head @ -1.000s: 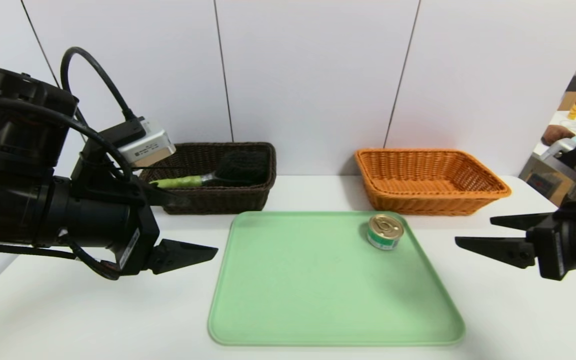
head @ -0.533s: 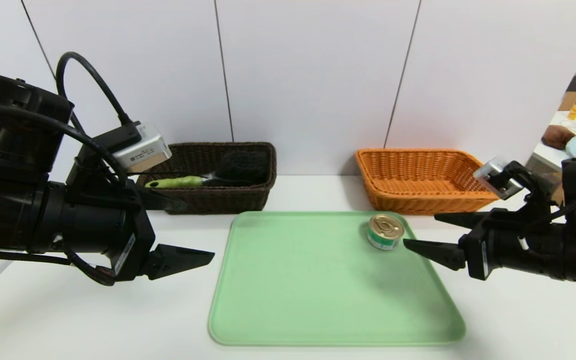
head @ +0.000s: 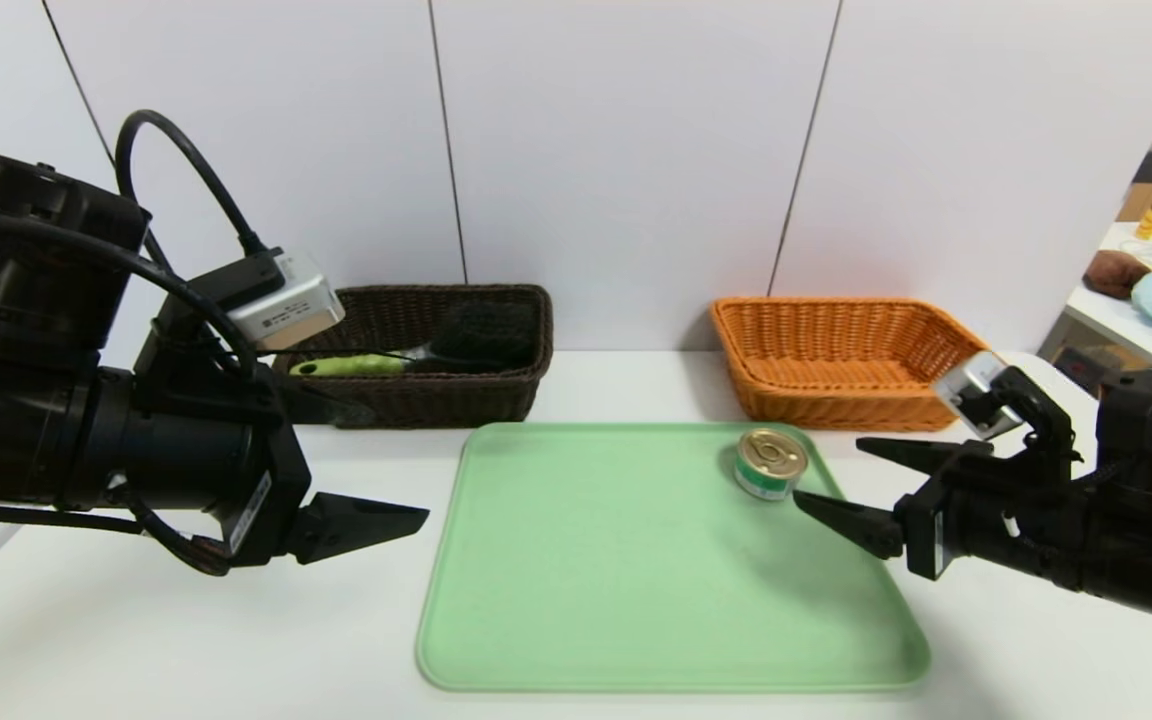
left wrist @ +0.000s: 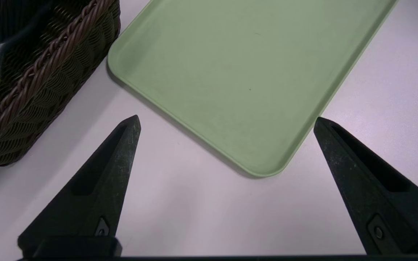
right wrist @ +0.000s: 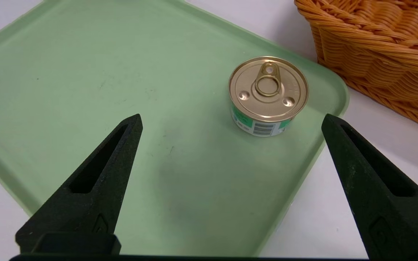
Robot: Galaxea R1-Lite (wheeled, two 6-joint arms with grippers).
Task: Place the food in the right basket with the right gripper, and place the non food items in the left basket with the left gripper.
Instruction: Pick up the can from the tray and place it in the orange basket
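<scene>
Two baskets stand at the back of the table: the dark basket on the left, the orange basket on the right. A brush lies inside the dark basket. A green tray sits in front, between them. The can stands upright on the tray's far right corner, near the orange basket. The right tool hangs low just beside the can, released with fingers spread wide, not touching it. The left tool hovers over the table left of the tray, also released and holding nothing.
</scene>
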